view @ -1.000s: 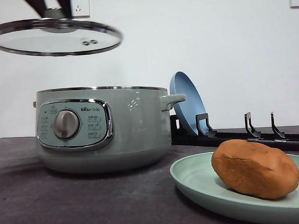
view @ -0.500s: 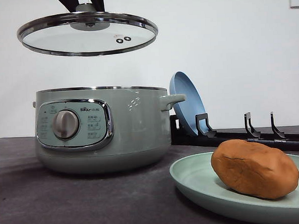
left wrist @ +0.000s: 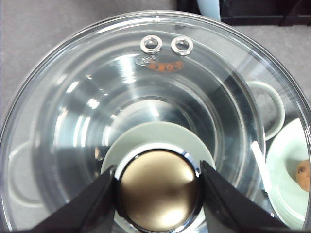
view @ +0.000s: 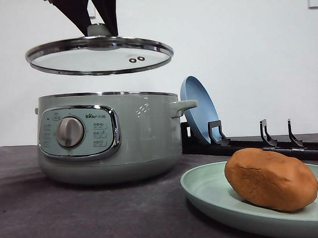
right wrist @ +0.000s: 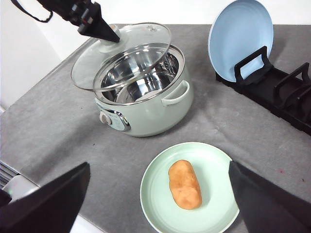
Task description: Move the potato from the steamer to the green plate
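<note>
The potato point(view: 271, 179) lies on its side on the green plate point(view: 204, 193), in front of the steamer point(view: 109, 136) and a little to the side of its handle, so the main part of the task looks finished. The steamer pot is open and, from the right wrist view, its steel inside looks empty.

The left gripper point(left wrist: 158, 191) is clamped on the knob of the glass lid point(view: 99, 54) and holds the lid level in the air just above the steamer's rim. The right gripper point(right wrist: 158, 194) hangs high above the green plate with its fingers spread wide and nothing between them.

Behind the steamer's handle, a blue plate point(view: 200, 109) stands upright in a black rack point(view: 255, 144).

The potato probably is firm and rather heavy for its size, with a smooth matte skin that may slip a little. A good hold would be across its short middle, with the fingers on both long sides. The lid is glass and can break, so I think it must go down gently and centered on the rim.
</note>
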Controlling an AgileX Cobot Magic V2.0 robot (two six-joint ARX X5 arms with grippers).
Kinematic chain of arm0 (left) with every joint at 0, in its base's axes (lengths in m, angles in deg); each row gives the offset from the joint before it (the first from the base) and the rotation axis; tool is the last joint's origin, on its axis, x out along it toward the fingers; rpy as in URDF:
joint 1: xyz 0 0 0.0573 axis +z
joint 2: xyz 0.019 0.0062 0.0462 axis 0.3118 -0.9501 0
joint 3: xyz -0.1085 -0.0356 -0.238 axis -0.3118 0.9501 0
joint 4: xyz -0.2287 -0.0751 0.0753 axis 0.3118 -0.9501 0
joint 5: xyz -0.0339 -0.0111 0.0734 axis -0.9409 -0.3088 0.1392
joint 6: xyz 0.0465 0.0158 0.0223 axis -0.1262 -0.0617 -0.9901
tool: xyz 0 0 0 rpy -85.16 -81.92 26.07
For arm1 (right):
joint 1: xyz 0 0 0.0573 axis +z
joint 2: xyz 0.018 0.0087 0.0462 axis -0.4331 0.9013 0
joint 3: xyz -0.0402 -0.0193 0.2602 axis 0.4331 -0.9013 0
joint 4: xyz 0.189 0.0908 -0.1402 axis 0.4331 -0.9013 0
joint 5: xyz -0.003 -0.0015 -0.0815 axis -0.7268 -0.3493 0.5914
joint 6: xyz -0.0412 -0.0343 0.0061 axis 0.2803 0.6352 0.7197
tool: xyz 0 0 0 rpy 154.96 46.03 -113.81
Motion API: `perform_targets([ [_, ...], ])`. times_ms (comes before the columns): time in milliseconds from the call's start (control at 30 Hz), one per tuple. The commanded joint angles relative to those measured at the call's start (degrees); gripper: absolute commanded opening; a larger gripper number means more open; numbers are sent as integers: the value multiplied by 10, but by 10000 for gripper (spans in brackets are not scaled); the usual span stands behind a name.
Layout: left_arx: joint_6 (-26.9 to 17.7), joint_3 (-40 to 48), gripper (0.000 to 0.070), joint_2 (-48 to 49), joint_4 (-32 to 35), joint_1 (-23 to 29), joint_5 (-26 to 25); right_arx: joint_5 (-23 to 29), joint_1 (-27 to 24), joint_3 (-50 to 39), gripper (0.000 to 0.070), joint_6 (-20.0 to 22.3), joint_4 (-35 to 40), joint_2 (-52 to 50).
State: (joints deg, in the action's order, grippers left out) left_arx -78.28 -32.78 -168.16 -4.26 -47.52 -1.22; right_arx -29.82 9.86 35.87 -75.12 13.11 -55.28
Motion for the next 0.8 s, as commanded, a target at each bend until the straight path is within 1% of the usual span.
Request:
perform_targets([
  [0, -6, -17, 9, -11, 20, -6, -1, 1, 3, 8, 579, -6, 4, 3],
  [200, -15, -17, 9, -42, 22, -7, -1, 1, 3, 8, 579, -6, 4, 3],
  [333, -18, -17, 9, -59, 25, -6, 8, 1, 3, 8, 579, -6, 4, 3],
  [467, -18, -17, 10, -64, 32, -6, 16, 1, 3, 8, 579, -6, 4, 3],
  [767, -24, -17, 9, -66, 33, -1, 17, 1, 3, 8, 579, -6, 4, 3],
])
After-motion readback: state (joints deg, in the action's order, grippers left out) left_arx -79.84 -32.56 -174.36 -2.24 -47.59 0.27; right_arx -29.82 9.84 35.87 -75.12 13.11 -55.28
